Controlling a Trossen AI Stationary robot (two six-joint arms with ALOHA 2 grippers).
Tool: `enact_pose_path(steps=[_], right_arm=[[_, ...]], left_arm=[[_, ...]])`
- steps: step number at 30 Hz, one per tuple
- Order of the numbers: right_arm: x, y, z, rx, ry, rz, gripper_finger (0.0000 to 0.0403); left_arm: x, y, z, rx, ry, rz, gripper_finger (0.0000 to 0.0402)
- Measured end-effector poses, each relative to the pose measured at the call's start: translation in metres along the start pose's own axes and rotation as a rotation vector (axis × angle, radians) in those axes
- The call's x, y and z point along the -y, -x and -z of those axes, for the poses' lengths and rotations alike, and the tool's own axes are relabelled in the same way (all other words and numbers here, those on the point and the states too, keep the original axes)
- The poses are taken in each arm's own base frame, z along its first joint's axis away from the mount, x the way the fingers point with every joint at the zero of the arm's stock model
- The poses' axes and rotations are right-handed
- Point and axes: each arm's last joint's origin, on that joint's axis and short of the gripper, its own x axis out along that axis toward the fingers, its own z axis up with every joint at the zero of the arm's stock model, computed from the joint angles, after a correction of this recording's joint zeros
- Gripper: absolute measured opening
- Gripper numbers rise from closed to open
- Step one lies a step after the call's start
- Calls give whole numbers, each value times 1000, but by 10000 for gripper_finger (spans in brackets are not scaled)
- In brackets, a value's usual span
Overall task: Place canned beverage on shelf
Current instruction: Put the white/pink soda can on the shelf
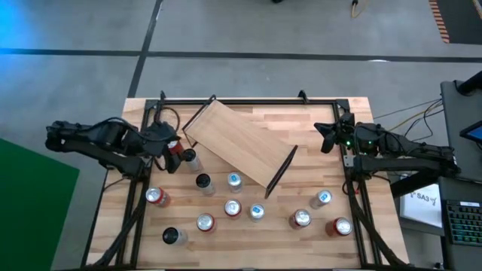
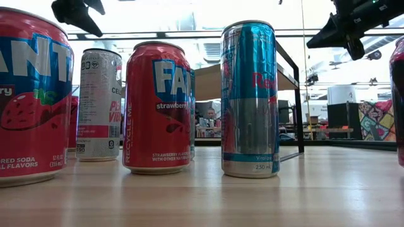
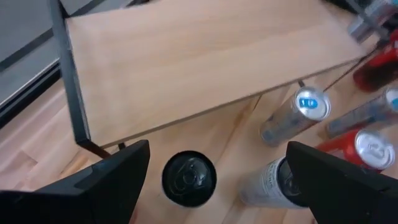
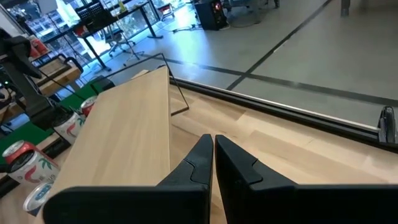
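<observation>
The shelf, a light-wood plank with a black frame at each short end, stands askew on the far middle of the table on its frames. Several cans stand upright on the near half, among them a dark-topped can by the shelf's left end. My left gripper hovers open at that can. In the left wrist view its fingers stand on either side of the can's top, above it and apart from it. My right gripper is shut and holds nothing, raised at the table's right edge.
Other cans stand close by: a silver one, a blue-topped one and red ones toward the near right. In the low view, red cans and a blue-silver can line the near edge. A black rail frames the table.
</observation>
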Motion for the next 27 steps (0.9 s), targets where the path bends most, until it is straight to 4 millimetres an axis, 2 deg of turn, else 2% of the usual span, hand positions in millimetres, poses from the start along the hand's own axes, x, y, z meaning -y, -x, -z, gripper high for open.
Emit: enact_pose_path(steps=[12, 18, 23, 27], right_arm=[[0, 0, 0, -1, 1, 0, 9], [0, 0, 0, -2, 3, 0, 9], [0, 0, 0, -2, 3, 0, 9], [0, 0, 0, -2, 3, 0, 9]], left_arm=[[11, -22, 2, -125, -80, -72, 366], [10, -25, 6, -176, 56, -118, 366], [11, -25, 7, -186, 241, -120, 366], [11, -25, 7, -198, 284, -112, 366]])
